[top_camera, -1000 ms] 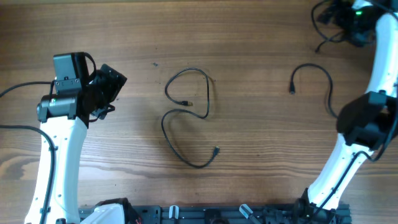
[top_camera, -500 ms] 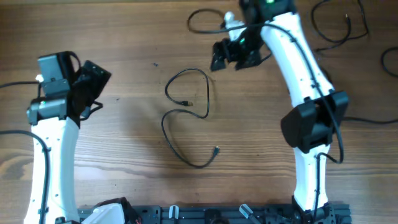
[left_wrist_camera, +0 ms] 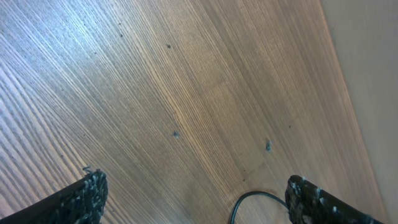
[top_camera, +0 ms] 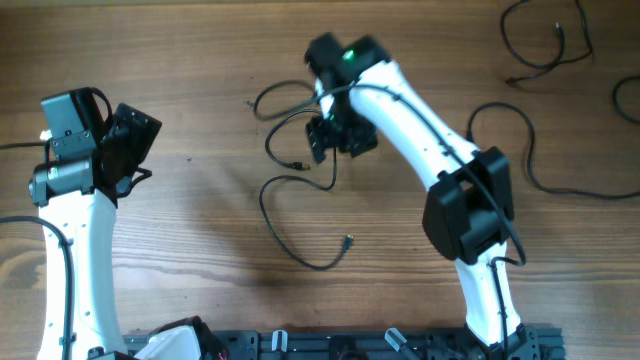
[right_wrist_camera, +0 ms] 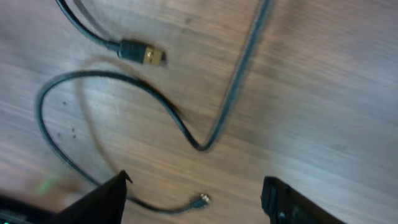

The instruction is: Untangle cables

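One thin black cable lies curved at the table's middle: an upper loop [top_camera: 300,125] and a lower curve [top_camera: 290,235] ending in a small plug [top_camera: 347,241]. My right gripper [top_camera: 335,138] hovers over the upper loop, open and empty. In the right wrist view my right gripper [right_wrist_camera: 194,182] frames a cable bend [right_wrist_camera: 202,144], a gold-tipped plug [right_wrist_camera: 142,53] and a small silvery plug [right_wrist_camera: 200,200]. My left gripper [top_camera: 132,138] is open and empty at the left, apart from the cable. In its own view my left gripper [left_wrist_camera: 194,183] shows a bit of black cord [left_wrist_camera: 249,200] near the right finger.
More black cables lie at the right [top_camera: 510,115], at the top right [top_camera: 545,45] and at the far right edge [top_camera: 622,100]. A black wire loop [top_camera: 268,98] sticks out by the right wrist. The arm bases stand at the front edge.
My right arm has swung from the far top right down to the curved cable in the middle. My left arm has shifted slightly to the left.
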### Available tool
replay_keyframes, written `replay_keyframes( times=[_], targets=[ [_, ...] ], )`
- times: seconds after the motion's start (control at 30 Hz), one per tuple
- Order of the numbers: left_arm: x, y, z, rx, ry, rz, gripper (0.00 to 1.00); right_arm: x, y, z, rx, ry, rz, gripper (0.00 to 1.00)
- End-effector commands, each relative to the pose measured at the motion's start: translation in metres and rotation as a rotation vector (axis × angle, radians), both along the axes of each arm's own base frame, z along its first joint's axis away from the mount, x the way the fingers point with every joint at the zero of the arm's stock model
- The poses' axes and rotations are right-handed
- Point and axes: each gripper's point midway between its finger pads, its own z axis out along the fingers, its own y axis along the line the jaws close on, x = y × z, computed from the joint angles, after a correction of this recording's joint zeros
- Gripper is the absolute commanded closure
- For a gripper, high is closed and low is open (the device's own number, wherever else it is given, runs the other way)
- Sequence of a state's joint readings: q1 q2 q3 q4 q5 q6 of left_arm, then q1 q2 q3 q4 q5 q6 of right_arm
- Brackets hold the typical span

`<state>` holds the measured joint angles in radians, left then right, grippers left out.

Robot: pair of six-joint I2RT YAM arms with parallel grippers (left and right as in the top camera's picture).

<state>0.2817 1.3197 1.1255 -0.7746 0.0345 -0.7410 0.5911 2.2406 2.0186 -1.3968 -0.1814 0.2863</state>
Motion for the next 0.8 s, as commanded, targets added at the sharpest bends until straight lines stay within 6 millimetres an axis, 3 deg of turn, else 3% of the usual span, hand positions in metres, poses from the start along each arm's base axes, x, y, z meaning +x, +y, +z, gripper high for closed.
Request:
replay_keyframes(
  times=[0.0,0.13,0.23,0.4,0.5,0.77],
  targets=[
    [-0.001,0.003,-0.002,0.02,0.012,-0.018,0.07,-0.014,-0.005,0.003,0.019,-0.033,-0.042,0.28],
    [0.0,0.002,-0.002,0.019,0.011,-0.018,0.07,-0.031,-0.001,-0.023,0.07,-0.01,-0.035,0.33],
    [0.0,0.001,-0.004,0.014,0.018,-0.022,0.07,-0.033,0.007,-0.041,0.099,-0.03,-0.022,0.48],
    [-0.002,0.0,-0.016,-0.002,0.06,-0.023,0.06,-0.017,0.022,-0.04,0.155,-0.097,-0.045,0.55],
    [-0.003,-0.002,-0.026,-0.02,0.097,-0.029,0.06,-0.013,0.025,-0.039,0.165,-0.11,-0.064,0.67],
    [-0.003,-0.012,-0.03,-0.071,0.105,-0.058,0.05,-0.011,0.019,-0.046,0.13,-0.118,-0.116,0.66]
  ],
)
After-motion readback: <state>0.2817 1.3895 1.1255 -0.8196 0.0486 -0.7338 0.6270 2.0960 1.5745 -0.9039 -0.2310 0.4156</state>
